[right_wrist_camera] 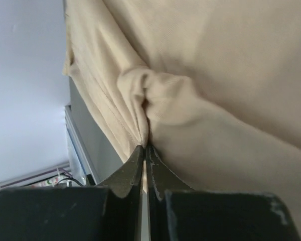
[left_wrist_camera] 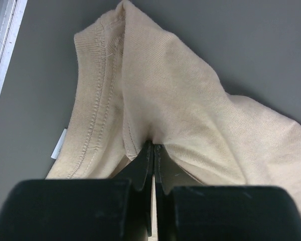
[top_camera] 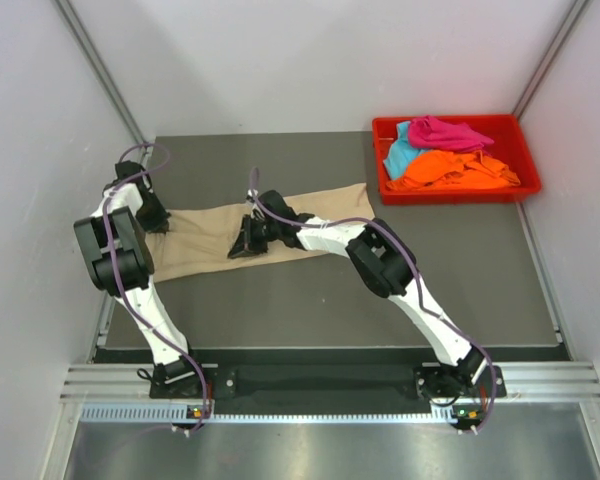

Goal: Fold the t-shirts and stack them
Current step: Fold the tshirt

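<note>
Top view, tan shirt (top_camera: 205, 245) lying across worktop (top_camera: 310, 300) middle, left pincer (left_wrist_camera: 153, 150) pinching its collar near left edge, right pincer (right_wrist_camera: 144, 150) pinching its middle, other shirts (top_camera: 450, 170) in tray (top_camera: 528, 172), far right corner

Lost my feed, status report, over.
Left gripper shut on beige shirt. Right gripper shut on same. Other shirts in tray. Nothing in the way.
</note>
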Robot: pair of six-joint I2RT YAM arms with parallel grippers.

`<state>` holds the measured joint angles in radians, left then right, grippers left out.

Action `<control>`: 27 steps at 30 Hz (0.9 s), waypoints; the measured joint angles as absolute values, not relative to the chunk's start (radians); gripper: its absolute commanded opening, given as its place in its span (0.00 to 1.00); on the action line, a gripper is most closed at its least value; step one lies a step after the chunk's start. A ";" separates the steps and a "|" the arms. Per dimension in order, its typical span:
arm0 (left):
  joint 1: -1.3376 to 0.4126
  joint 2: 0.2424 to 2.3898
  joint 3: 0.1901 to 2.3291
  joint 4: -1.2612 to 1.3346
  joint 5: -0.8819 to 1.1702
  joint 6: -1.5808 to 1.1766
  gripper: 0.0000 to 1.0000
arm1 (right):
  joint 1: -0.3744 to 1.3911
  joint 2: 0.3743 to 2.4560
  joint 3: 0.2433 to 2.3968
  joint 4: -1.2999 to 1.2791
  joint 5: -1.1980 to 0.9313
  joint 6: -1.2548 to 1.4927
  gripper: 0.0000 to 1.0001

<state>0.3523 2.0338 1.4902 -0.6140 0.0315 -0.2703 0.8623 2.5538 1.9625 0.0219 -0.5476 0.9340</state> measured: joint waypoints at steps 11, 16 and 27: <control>0.353 2.038 1.497 -0.623 0.028 -0.288 0.17 | 0.856 2.518 1.898 0.060 -0.550 0.907 0.40; 0.354 2.035 1.496 -0.622 0.022 -0.300 0.23 | 0.839 2.518 1.938 0.042 -0.542 0.898 0.39; 0.360 1.907 1.406 -0.632 -0.028 -0.355 0.29 | 0.826 2.575 2.104 0.069 -0.540 0.926 0.35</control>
